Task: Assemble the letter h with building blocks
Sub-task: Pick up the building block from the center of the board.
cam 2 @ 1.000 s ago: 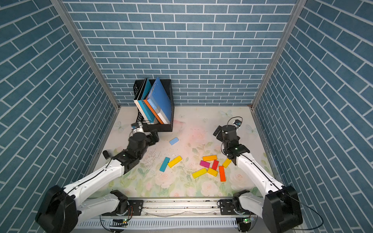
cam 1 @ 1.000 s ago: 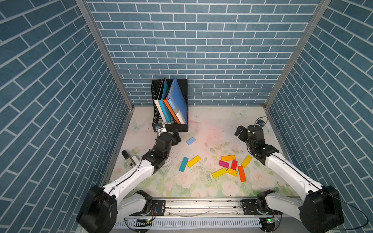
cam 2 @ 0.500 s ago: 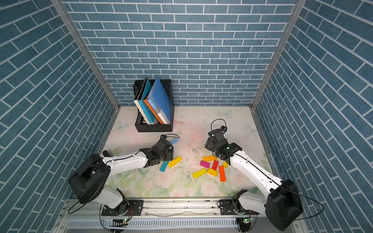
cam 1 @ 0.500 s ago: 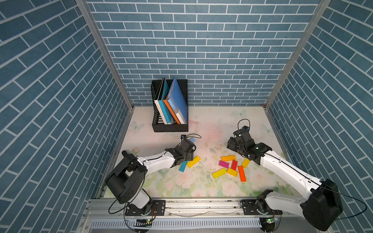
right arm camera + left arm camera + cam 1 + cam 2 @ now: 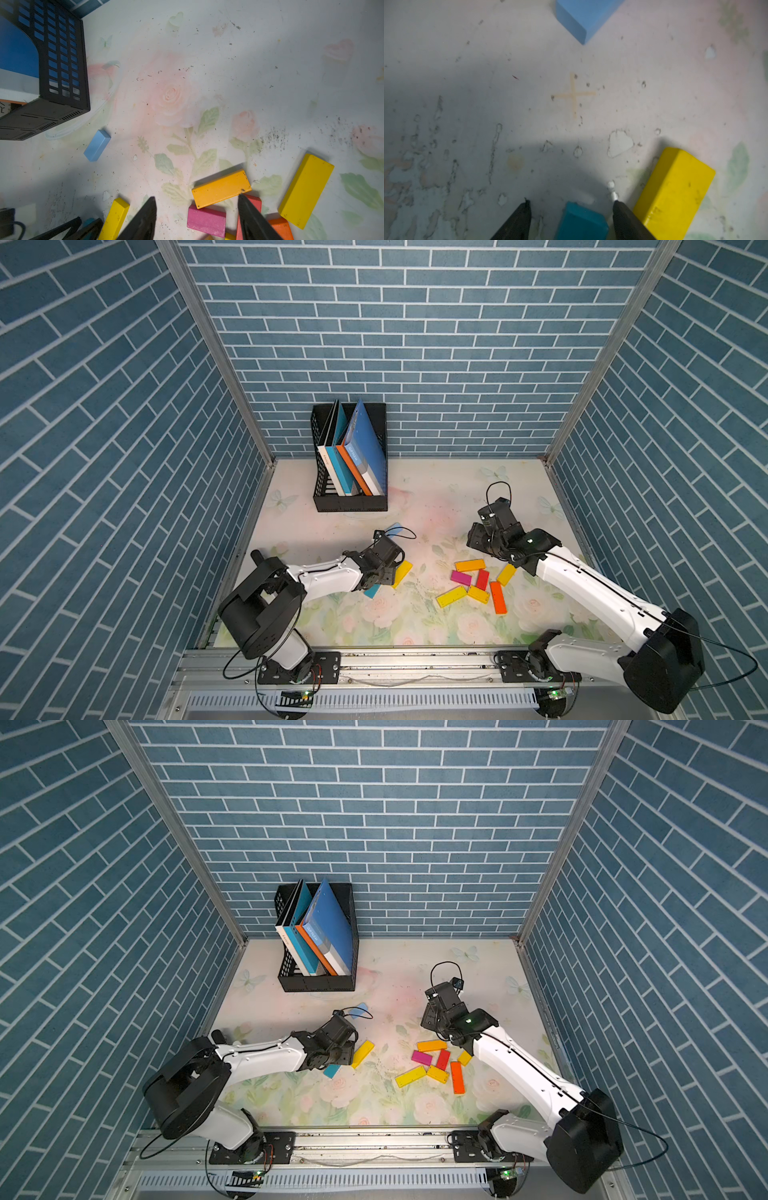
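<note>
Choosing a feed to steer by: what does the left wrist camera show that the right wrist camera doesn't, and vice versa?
Left wrist only: a faint cross mark. Right wrist only: the black file rack, plus the magenta block and light orange block by the open right end effector. Both: the light blue block, the teal block inside the open left end effector (just a sliver in the right wrist), and the yellow block beside it.

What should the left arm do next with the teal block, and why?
Probably close the jaws of the left gripper: the teal block lies between them with a gap showing, so it is not gripped yet; the yellow block sits just outside.
</note>
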### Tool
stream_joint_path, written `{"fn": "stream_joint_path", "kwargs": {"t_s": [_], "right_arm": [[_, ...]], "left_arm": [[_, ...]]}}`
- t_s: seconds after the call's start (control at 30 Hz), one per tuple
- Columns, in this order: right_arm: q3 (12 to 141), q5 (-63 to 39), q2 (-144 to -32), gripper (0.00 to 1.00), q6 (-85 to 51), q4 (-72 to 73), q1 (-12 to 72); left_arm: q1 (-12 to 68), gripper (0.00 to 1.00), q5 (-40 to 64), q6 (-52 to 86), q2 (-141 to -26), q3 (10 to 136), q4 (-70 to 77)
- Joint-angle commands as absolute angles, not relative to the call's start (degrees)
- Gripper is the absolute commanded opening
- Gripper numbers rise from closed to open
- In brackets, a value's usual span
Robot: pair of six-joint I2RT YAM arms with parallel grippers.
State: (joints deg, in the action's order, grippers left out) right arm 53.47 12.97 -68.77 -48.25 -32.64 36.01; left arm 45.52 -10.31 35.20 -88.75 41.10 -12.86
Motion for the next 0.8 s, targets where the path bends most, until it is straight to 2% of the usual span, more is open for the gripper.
{"fn": "stream_joint_path", "kwargs": {"t_s": [0.0,0.13,0.43,0.77], "right_arm": [[54.4,12.9,-68.2,0.63,-49.4,-34.9,36.3],[54.0,13.1,-67.8,0.63,-49.3,-34.9,36.3],[54.1,14.6,-66.3,0.58,-48.1,-35.6,36.3],[53.8,14.9,-65.1,0.58,-47.9,-35.7,36.3]], "left_arm": [[46.0,0.64,-7.1,37.3,-90.2,39.1,-16.4],[46.4,0.63,-7.8,37.6,-89.6,38.6,-17.4],[48.3,0.32,-5.5,37.6,-93.9,42.0,-17.9],[53.0,0.13,1.8,41.8,-103.3,50.5,-15.2]]}}
